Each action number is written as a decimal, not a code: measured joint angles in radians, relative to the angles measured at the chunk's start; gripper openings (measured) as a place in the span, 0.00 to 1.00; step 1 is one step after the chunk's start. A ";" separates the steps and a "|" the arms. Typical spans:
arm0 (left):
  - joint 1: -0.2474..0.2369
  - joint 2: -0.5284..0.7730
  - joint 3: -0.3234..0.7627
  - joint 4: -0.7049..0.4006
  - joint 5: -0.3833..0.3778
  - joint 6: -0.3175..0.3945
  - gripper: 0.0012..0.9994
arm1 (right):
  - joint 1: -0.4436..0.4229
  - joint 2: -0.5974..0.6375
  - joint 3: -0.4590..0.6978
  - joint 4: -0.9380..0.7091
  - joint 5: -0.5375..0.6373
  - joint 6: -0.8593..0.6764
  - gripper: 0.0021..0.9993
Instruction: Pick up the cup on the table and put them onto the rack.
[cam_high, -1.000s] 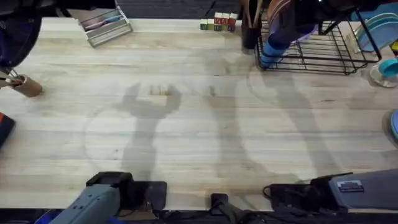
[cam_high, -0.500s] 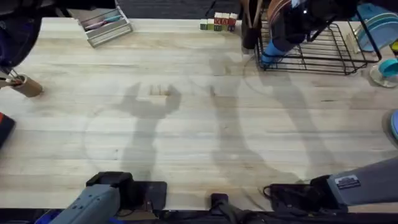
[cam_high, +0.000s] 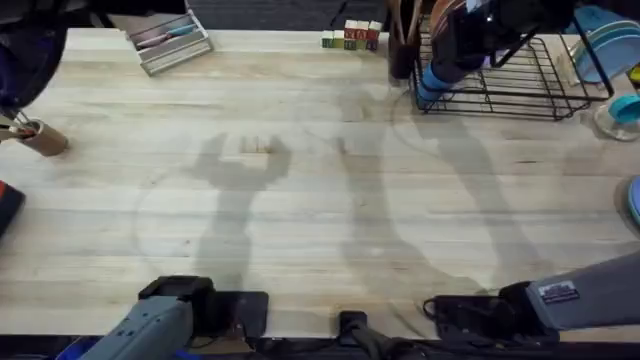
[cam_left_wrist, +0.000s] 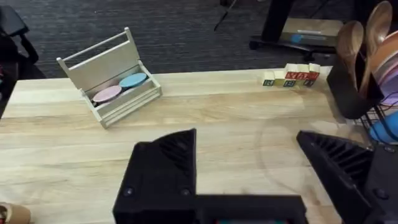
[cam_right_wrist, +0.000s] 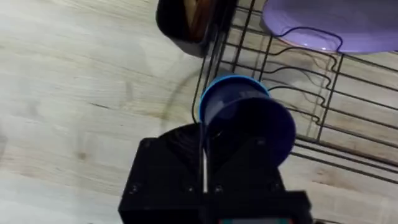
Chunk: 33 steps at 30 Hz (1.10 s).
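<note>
The bright-blue cup (cam_high: 431, 84) (cam_right_wrist: 239, 104) hangs tilted at the near left corner of the black wire rack (cam_high: 520, 88) (cam_right_wrist: 311, 93), over its edge wires. My right gripper (cam_high: 442, 66) (cam_right_wrist: 236, 149) is shut on it, reaching in from the lower right. A purple plate (cam_right_wrist: 329, 22) stands in the rack just beyond the cup. Back at the table's near edge, my left gripper (cam_left_wrist: 245, 135) is open with nothing between its black fingers (cam_left_wrist: 165, 162). The light wooden table (cam_high: 300, 200) stretches between the two arms.
A dark utensil holder (cam_high: 402, 45) (cam_right_wrist: 186, 18) (cam_left_wrist: 351, 93) with wooden spoons stands right beside the rack's left end. Far back lie a grey slatted tray (cam_high: 168, 42) (cam_left_wrist: 112, 81) and letter blocks (cam_high: 350, 37) (cam_left_wrist: 292, 76). Teal bowls (cam_high: 605, 45) sit at the far right.
My right arm has stretched a little farther toward the rack, carrying the cup slightly down over its near left corner. The left arm has not moved.
</note>
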<state>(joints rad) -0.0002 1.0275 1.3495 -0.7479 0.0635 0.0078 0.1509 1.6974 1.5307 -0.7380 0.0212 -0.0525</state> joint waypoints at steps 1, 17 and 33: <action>0.000 0.000 0.000 0.000 0.000 0.000 0.99 | 0.000 0.000 0.000 0.000 0.000 0.000 0.05; 0.000 0.000 0.000 0.000 0.000 0.000 0.99 | 0.003 0.000 0.000 0.000 -0.011 0.001 0.16; 0.000 0.000 0.000 0.000 0.000 0.000 0.99 | 0.003 -0.051 0.049 -0.097 -0.011 0.006 0.48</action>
<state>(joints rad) -0.0002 1.0275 1.3495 -0.7475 0.0635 0.0078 0.1543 1.6468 1.5800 -0.8348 0.0101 -0.0465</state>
